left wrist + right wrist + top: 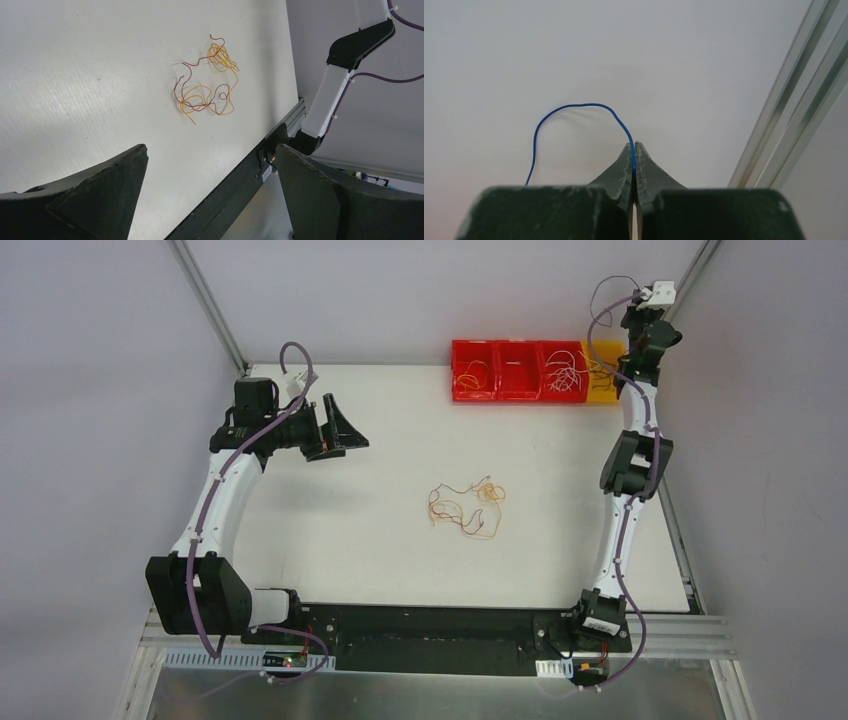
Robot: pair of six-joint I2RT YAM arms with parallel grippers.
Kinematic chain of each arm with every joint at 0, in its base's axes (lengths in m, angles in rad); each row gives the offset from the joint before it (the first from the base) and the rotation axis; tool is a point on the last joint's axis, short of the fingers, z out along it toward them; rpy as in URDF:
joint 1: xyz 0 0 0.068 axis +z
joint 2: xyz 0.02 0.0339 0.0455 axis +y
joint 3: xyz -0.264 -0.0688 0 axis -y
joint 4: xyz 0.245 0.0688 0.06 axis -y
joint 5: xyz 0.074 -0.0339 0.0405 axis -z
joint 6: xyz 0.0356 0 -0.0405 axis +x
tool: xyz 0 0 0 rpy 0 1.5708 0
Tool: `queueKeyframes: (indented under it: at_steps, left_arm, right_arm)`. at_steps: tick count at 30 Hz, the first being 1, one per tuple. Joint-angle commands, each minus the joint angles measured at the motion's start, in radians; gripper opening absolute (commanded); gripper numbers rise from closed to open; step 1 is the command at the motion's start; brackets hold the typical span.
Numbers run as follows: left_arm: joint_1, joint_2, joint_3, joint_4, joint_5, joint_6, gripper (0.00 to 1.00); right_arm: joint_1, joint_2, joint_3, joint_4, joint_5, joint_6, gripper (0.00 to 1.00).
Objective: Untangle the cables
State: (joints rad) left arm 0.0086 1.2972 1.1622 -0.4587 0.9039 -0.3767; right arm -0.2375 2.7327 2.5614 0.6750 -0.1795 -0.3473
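Nearest the arm bases, the clump of cables (467,505) lies in the middle of the table (300,540). Its red, orange and yellow strands are looped through each other. I think the main danger is here. The strands look so thin and light that a grip on one loop may drag the whole clump along, or pull a knot tighter instead of opening it. A pinch may also close on two strands at once, or on none.

The left gripper (211,148) hangs over the table to the left of the clump and a little farther back, well apart from it. Its jaws are spread wide and hold nothing. Its camera looks toward the clump, and nothing stands between them.

At the far edge stands a row of bins (520,392), three red and one yellow, and some of them have loose wires inside. Above the yellow end, high up near the wall, the right gripper (634,152) is closed tight on a blue wire (574,106). The wire arches up from the fingertips and curves back down at the left of that camera's view.

The second danger is there. The wire runs back between the fingers, but it may still slip out. When let go, it may cling to a finger or drop beside the bin and not into it. This gripper is at the far right corner, well apart from the clump.
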Motion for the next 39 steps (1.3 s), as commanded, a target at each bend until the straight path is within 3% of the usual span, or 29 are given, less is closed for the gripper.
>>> queueKeyframes:
  at_steps: [1, 11, 22, 23, 24, 26, 34, 39]
  left_arm:
    - [0.009, -0.006, 0.0, 0.002, -0.008, 0.021, 0.99]
    - [0.009, 0.001, 0.018, 0.002, -0.012, 0.019, 0.99]
    - [0.009, -0.008, 0.011, 0.002, -0.014, 0.017, 0.99]
    - [0.01, -0.008, 0.012, 0.002, -0.012, 0.015, 0.99]
    - [0.009, -0.007, 0.014, 0.002, -0.011, 0.012, 0.99]
    - [0.009, -0.009, 0.014, 0.001, -0.008, 0.012, 0.99]
    - [0.009, -0.01, 0.014, 0.002, -0.006, 0.009, 0.99]
    - [0.01, -0.018, 0.017, 0.002, -0.001, 0.0, 0.99]
  right_arm:
    - [-0.027, -0.045, -0.037, 0.118, -0.052, -0.054, 0.0]
    - [-0.058, -0.146, -0.32, 0.147, -0.152, -0.072, 0.0]
    - [-0.063, -0.304, -0.607, 0.256, -0.157, -0.01, 0.01]
    - [-0.063, -0.309, -0.618, 0.255, -0.165, -0.011, 0.09]
    - [-0.063, -0.312, -0.626, 0.253, -0.168, -0.009, 0.23]
    - [-0.063, -0.318, -0.626, 0.242, -0.166, 0.003, 0.36]
    - [-0.066, -0.373, -0.64, 0.183, -0.191, 0.049, 0.54]
    - [-0.077, -0.538, -0.755, 0.108, -0.225, 0.142, 0.61]
